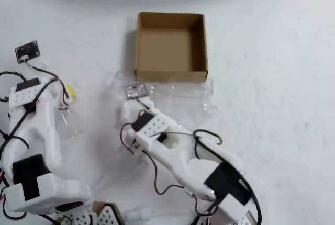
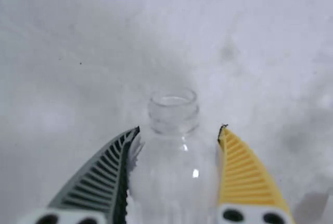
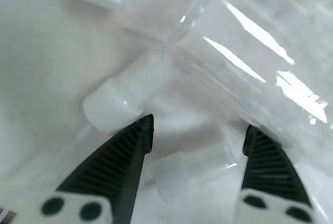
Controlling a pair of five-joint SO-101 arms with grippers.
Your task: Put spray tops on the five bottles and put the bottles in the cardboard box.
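Clamping the open bottle (image 2: 174, 174) in my left hand (image 2: 179, 128), right hand (image 3: 199, 122) spread over a spray top (image 3: 112, 107), I might squeeze the bottle loose.

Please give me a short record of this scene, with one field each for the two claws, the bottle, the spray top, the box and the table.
Left claw: shut on a clear bottle, one finger on each side
Bottle mouth: open, no spray top on it
Right claw: open, close over a white spray top
Near the right claw: more clear bottles
Cardboard box: open side up, no bottle inside yet
Table: white
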